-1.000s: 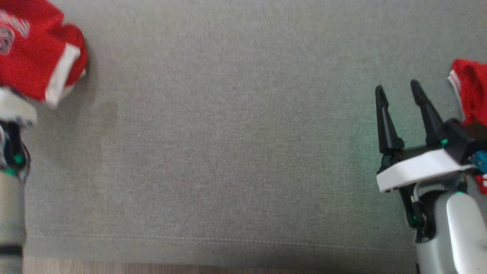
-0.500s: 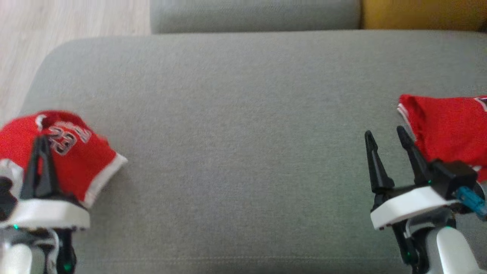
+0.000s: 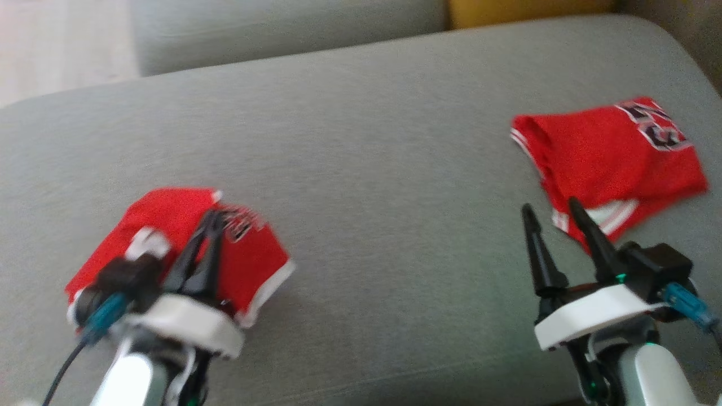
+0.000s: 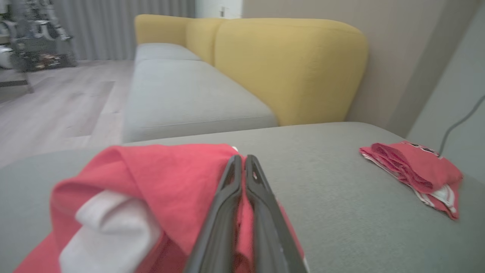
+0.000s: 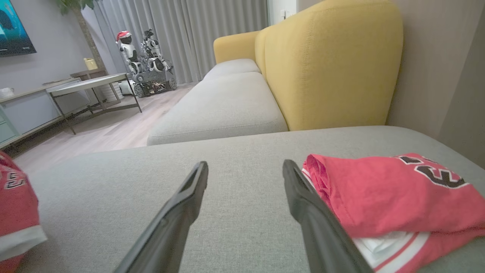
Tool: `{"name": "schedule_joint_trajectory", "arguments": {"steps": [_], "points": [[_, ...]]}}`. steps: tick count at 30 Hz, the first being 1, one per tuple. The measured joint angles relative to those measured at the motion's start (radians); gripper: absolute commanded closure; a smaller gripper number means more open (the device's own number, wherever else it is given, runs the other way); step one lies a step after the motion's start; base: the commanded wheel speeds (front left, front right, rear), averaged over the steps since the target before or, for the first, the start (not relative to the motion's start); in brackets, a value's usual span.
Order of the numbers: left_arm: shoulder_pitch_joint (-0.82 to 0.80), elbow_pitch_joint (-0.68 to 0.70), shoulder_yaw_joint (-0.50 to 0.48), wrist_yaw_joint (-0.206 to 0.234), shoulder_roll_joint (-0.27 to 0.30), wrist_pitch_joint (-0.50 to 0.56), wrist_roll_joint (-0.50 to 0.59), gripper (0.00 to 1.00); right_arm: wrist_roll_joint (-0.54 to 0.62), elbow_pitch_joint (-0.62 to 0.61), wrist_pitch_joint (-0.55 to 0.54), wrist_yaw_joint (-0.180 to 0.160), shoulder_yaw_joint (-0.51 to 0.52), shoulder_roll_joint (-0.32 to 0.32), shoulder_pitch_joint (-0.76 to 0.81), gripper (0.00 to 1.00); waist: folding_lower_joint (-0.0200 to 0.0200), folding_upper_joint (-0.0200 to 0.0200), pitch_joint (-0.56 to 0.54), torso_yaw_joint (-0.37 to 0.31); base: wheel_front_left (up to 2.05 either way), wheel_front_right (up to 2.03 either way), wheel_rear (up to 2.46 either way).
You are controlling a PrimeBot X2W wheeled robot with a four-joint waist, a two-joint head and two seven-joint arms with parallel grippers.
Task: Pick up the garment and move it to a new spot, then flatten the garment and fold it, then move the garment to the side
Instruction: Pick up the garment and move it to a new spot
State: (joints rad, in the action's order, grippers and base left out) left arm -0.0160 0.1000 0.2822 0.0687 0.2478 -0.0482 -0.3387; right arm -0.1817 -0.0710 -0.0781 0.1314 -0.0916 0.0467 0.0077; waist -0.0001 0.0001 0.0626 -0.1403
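A crumpled red garment with white trim lies low on the grey cushion at the lower left. My left gripper is shut on its upper fold. In the left wrist view the cloth bunches up around the closed fingers of the left gripper. A second red garment, folded and printed with numbers, rests at the right. My right gripper stands open just left of it and holds nothing. The right wrist view shows the right gripper beside that folded piece.
The cushion's rounded far edge meets another grey seat and a yellow backrest. Wooden floor lies to the left, with a low table and a parked robot far off. A wall rises behind the cushion's right end.
The head camera has swung up and sideways. My left gripper has carried the crumpled garment rightward over the cushion, closer to the folded one. The right gripper has stayed open.
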Motion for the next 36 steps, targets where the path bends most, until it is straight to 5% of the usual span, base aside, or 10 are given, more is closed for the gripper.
{"name": "schedule_joint_trajectory", "arguments": {"steps": [11,19,20,21,22,31,36], "points": [[-0.28,-0.166,0.122,-0.088,-0.06,0.002,0.047,1.0,-0.041,0.043,0.049,0.0,-0.069,0.0,-0.058,0.0,0.0,0.0,0.094,-0.222,0.0,0.0,0.0],[-0.351,-0.354,0.18,-0.132,-0.066,0.069,0.053,0.98,-0.075,0.073,0.096,0.0,-0.076,0.0,-0.07,0.0,0.0001,0.0,0.2,-0.311,0.0,0.0,0.0],[-0.351,-0.354,0.18,-0.132,-0.066,0.069,0.053,0.58,-0.075,0.073,0.096,0.0,-0.076,0.0,-0.07,0.0,0.0001,0.0,0.2,-0.311,0.0,0.0,0.0],[-0.351,-0.377,0.187,-0.139,-0.067,0.076,0.053,0.07,-0.077,0.077,0.1,0.0,-0.076,0.0,-0.076,0.0,0.0001,0.0,0.211,-0.317,0.0,0.0,0.0],[-0.351,-0.393,0.191,-0.141,-0.067,0.079,0.052,0.0,-0.082,0.081,0.103,0.0,-0.077,0.0,-0.082,0.0,0.0001,-0.0001,0.22,-0.32,0.0,0.0,0.0],[-0.355,-0.377,0.193,-0.143,-0.083,-0.031,0.04,0.0,-0.063,0.1,0.113,0.0,-0.058,-0.001,-0.102,0.0,0.0002,-0.0001,0.215,-0.25,0.0,0.0,0.0],[-0.311,-0.306,0.156,-0.085,-0.086,-0.092,0.035,0.0,-0.036,0.089,0.107,0.0,-0.025,0.0,-0.103,0.0,0.0001,0.0,0.19,-0.177,0.0,0.0,0.0]]}}
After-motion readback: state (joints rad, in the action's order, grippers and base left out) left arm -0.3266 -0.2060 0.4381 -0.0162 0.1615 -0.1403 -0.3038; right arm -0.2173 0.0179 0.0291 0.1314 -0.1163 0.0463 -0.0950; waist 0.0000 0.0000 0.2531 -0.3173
